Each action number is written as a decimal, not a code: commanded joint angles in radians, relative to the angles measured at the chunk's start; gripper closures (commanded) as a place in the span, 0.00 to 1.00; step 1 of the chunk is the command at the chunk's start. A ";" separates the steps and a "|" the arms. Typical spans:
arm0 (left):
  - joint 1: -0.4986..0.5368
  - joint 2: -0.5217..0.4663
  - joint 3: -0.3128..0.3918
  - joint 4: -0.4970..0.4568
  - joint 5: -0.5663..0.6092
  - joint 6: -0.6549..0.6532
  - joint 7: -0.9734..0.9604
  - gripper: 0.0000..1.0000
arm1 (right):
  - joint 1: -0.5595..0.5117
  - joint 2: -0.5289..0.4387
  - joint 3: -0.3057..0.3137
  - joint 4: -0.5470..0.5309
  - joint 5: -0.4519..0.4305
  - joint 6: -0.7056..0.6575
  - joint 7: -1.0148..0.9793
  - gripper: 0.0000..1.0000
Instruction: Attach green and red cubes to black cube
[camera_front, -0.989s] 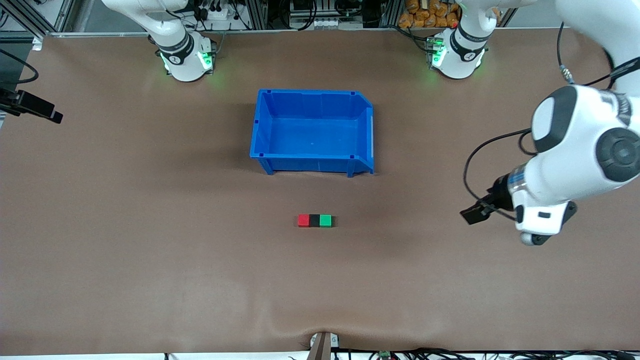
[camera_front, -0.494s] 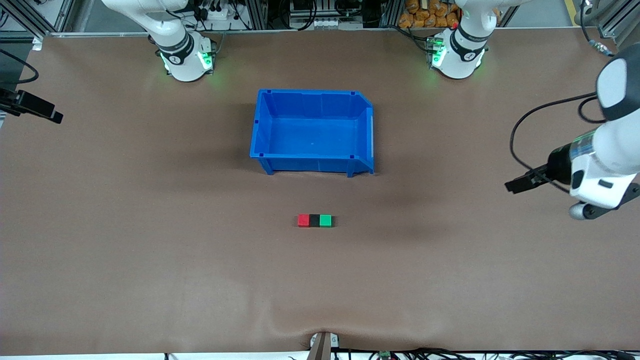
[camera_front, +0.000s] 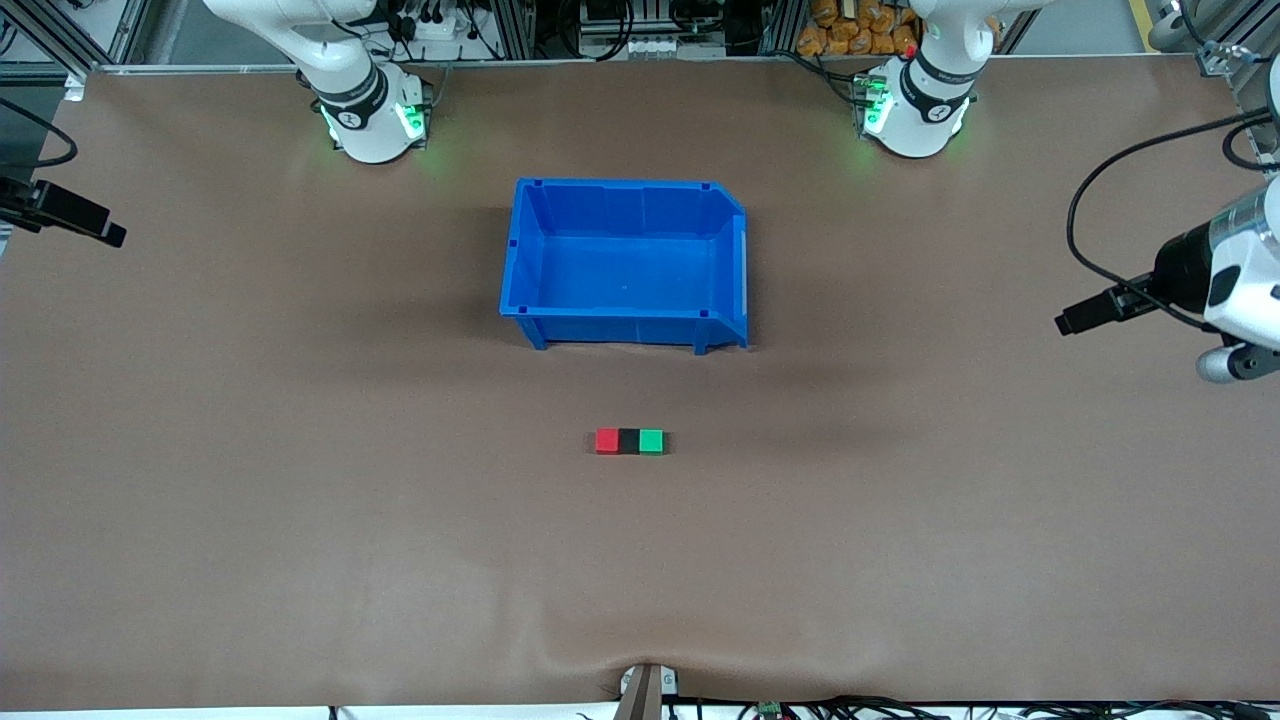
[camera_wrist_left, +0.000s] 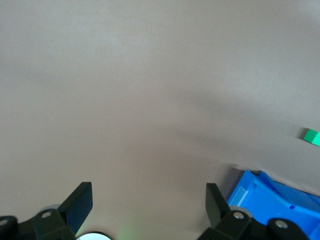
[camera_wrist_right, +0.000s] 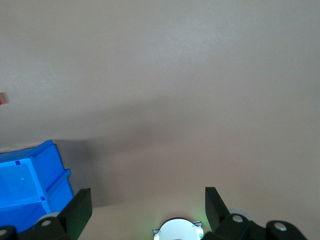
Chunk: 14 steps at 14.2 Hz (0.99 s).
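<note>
The small matte red cube (camera_front: 606, 441), the small matte black cube (camera_front: 628, 441) and the small matte green cube (camera_front: 651, 441) lie in one touching row on the brown table (camera_front: 300, 500), black in the middle, red at the right arm's end, green at the left arm's end. The row's long axis runs along the table from one arm's end to the other, and it sits nearer to the front camera than the blue plastic bin (camera_front: 625, 262), with bare table between them. All three cubes look the same size, square-edged and flush, with no visible gap at either joint; judged from this, the attachment looks complete. Left gripper (camera_wrist_left: 149, 200): fingers spread wide, nothing between them, held over the table at the left arm's end; the row lies well apart from these fingers, toward the middle of the table, and only the green end shows at the edge of the left wrist view. Right gripper (camera_wrist_right: 148, 201): fingers likewise spread and empty, over the table's right arm's end; a sliver of red cube shows at the edge of its wrist view. Neither set of fingers is near the row; the left arm is the nearer. Any further move would call for a long reach back to mid-table, closing in along the row's axis.
</note>
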<state>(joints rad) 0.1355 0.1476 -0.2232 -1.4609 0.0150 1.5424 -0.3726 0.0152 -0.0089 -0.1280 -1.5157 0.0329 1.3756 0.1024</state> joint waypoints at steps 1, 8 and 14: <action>0.009 -0.063 -0.001 -0.041 0.011 0.001 0.105 0.00 | 0.002 0.004 -0.001 0.012 0.012 -0.003 0.003 0.00; 0.006 -0.092 -0.005 -0.033 0.019 0.001 0.150 0.00 | 0.003 0.004 -0.001 0.012 0.012 -0.003 0.005 0.00; 0.009 -0.072 0.004 0.010 0.036 0.001 0.254 0.00 | 0.003 0.004 -0.001 0.014 0.012 -0.003 0.003 0.00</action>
<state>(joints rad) 0.1356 0.0812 -0.2229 -1.4700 0.0291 1.5447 -0.1746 0.0159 -0.0082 -0.1279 -1.5157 0.0330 1.3757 0.1024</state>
